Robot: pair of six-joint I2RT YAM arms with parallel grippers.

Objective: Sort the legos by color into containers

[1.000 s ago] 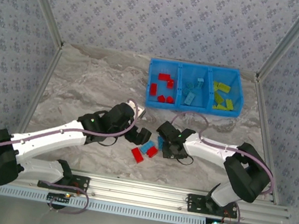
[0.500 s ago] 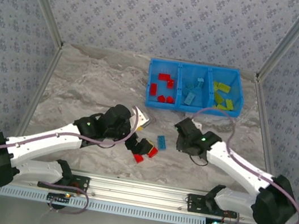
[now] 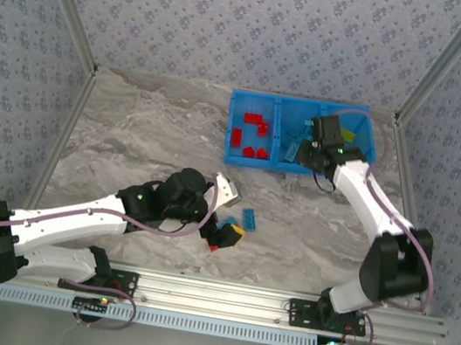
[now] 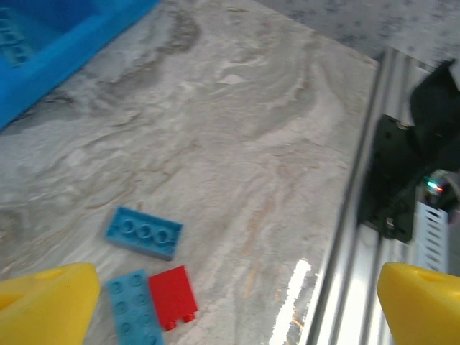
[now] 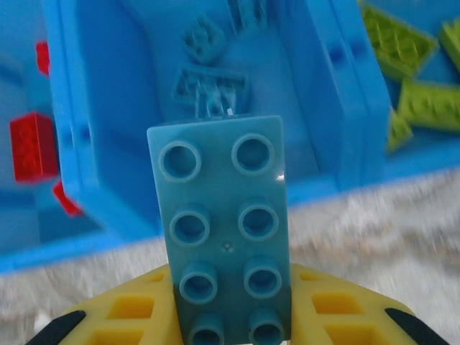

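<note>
Near left hand (image 4: pixel 233 305): four loose legos (image 4: pixel 144 232)

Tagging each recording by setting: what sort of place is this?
Probably a lab robot cell: patterned walls enclose a marble-look tabletop, and an aluminium rail runs along its near edge.

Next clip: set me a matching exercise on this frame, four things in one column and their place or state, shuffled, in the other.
Things
1. right gripper
2. left gripper
3. red legos
4. yellow-green legos

Place or state
A. left compartment of the bin, seen from the top view
B. jaws open, by loose bricks on the table
C. right compartment of the bin
D. shut on a light blue brick

Pairs: 1-D, 2-B, 3-A, 4-C
</note>
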